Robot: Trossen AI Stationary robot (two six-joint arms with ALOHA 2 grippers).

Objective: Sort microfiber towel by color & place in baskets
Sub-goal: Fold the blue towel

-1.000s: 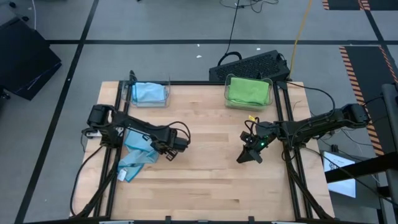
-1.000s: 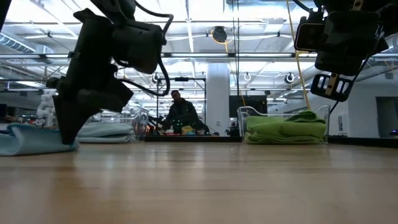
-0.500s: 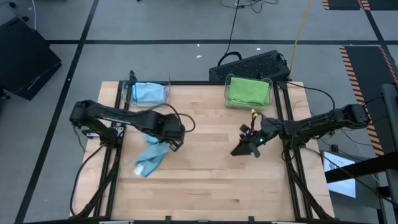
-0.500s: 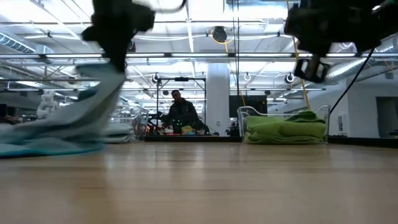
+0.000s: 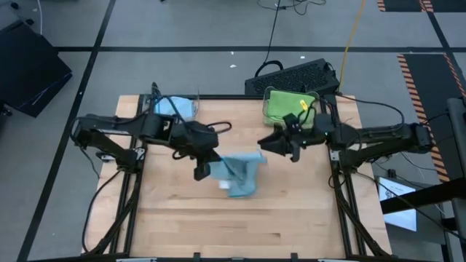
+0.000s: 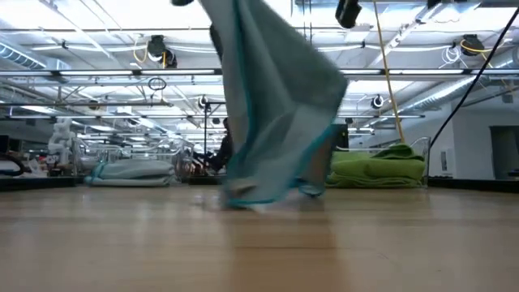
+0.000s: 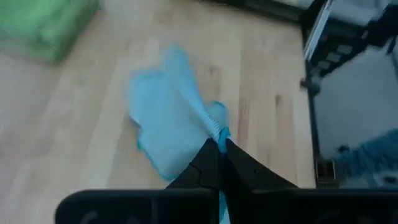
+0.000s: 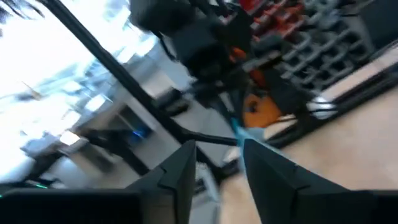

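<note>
A light blue towel point(image 5: 238, 175) hangs over the middle of the wooden table point(image 5: 240, 225), with my left gripper point(image 5: 202, 172) shut on it. In the low view the towel point(image 6: 276, 105) drapes down in blurred folds. My right gripper point(image 5: 268, 144) stands open just beyond the towel's far right corner, fingers apart with nothing between them point(image 8: 217, 168). At the far edge one clear basket point(image 5: 177, 109) holds a blue towel and the other basket point(image 5: 290, 106) holds a green towel point(image 6: 373, 166). My left gripper pinches a bunched edge of the blue towel point(image 7: 216, 129) between its two shut fingers, coming slanting down from the table's left side. The towel hangs below the fingers in slack folds. Whether its lower end point(image 6: 243, 199) is on the table, I cannot tell.
A black case point(image 5: 291, 73) lies on the floor behind the green basket. Black frame rails run along the table's left point(image 5: 135, 189) and right point(image 5: 342, 196) sides. Bare wood stretches across the near half of the table.
My left gripper has risen and tipped up, pulling the blue towel off the table's left side; the towel now hangs over the middle. My right gripper has risen and gone toward the far edge and the towel.
</note>
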